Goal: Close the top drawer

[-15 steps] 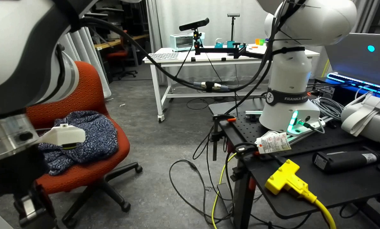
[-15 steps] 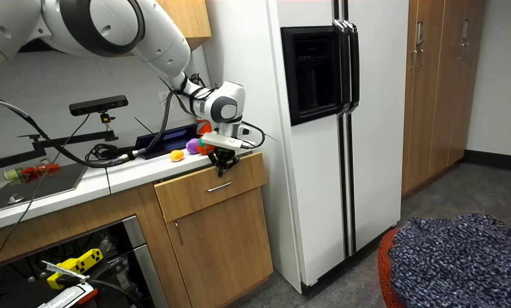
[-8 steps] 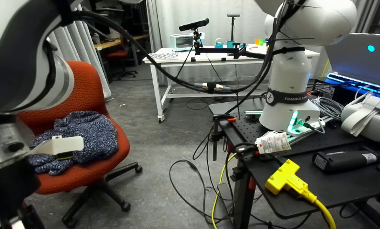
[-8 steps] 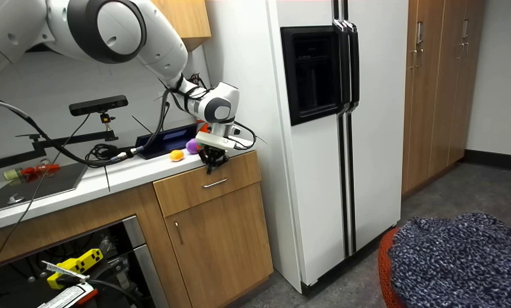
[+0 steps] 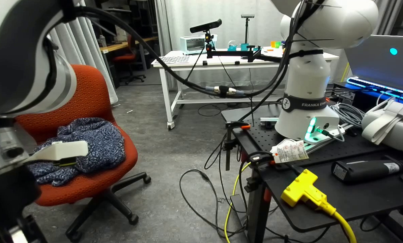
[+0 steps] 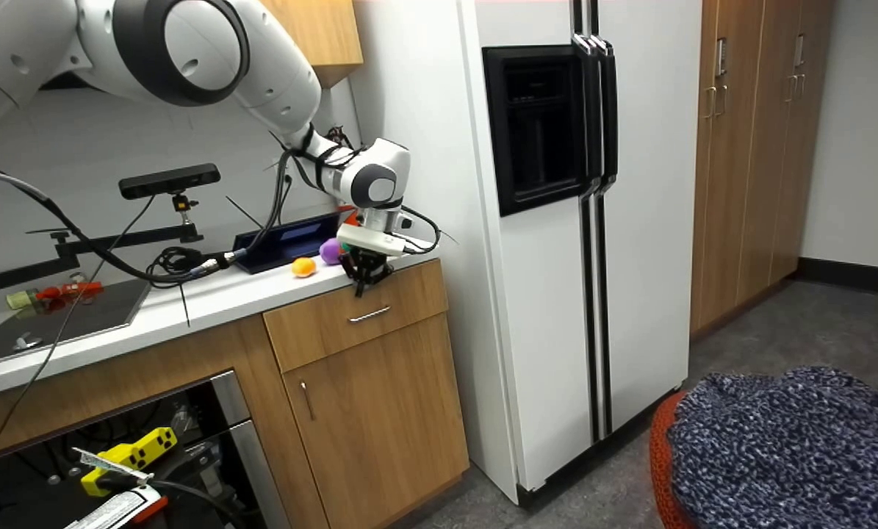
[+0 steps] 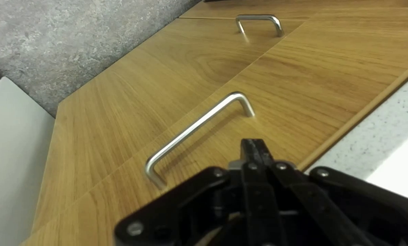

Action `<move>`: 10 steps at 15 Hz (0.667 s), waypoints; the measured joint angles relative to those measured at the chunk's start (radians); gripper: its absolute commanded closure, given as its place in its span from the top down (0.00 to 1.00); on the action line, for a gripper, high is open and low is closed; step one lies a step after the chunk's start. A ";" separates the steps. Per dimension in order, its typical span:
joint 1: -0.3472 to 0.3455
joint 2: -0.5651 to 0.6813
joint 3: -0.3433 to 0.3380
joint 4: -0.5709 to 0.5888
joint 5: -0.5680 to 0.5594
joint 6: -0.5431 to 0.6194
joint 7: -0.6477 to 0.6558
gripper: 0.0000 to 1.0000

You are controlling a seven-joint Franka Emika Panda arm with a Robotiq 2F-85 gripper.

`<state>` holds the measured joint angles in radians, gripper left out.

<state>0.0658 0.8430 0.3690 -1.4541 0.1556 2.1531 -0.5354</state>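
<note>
Top drawer [image 6: 314,327] sat flush beneath the counter [image 6: 225,296]

A white refrigerator [image 6: 541,308] stood just beside the wooden cabinet [image 6: 380,419]. The robot arm [image 6: 277,81] extended over the counter. The drawer's face was level with the cabinet front below. The gripper [image 7: 256,148] hung before that face, fingers pressed together; contact could not be told. The metal handle [image 7: 195,126] was near the fingertips. A round orange thing [image 6: 303,267] lay on the counter.
</note>
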 measured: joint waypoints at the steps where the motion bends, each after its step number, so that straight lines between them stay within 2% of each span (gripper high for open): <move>1: 0.004 -0.007 -0.009 -0.002 -0.012 0.007 0.002 0.00; 6: 0.013 -0.078 -0.085 -0.048 -0.100 0.043 0.030 0.00; 10: 0.013 -0.168 -0.141 -0.133 -0.147 0.086 0.067 0.00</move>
<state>0.0786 0.6752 0.2280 -1.5876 0.0083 2.2394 -0.4684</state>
